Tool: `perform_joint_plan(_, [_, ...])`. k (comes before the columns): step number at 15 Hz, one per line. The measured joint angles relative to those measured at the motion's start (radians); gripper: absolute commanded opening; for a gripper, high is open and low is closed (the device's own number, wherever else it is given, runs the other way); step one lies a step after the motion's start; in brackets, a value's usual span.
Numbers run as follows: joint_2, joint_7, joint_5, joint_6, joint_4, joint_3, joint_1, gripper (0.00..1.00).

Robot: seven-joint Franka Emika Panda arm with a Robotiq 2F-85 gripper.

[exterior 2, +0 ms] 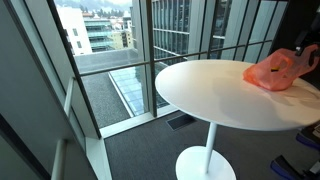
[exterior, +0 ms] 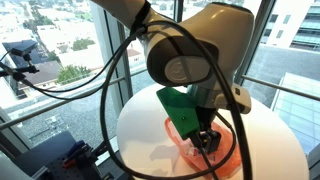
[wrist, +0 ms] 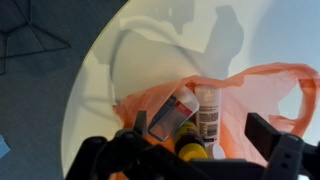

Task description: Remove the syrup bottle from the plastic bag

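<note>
Gripper [wrist: 198,135]: open, jaws spread wide, holding nothing.
Syrup bottle [wrist: 207,112]: we take it to be the yellow-capped one, inside the plastic bag [wrist: 262,90] near the table [wrist: 150,50] edge.
Bearing: between the jaws, just ahead.
Long axis: crosswise to the closing line, we judge.

The plastic bag [wrist: 240,105] is thin orange film, translucent and crinkled, with a faint sheen. The table [exterior 2: 200,90] top is white, smooth and softly matt. The floor [exterior 2: 140,150] looks like rough grey carpet. The arm's shell [exterior: 190,55] is smooth, glossy pale plastic
</note>
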Motion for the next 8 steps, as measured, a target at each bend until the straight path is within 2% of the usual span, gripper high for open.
perform_joint_plan(8, [0.096,0.000,0.000,0.009,0.081,0.010,-0.002,1.00])
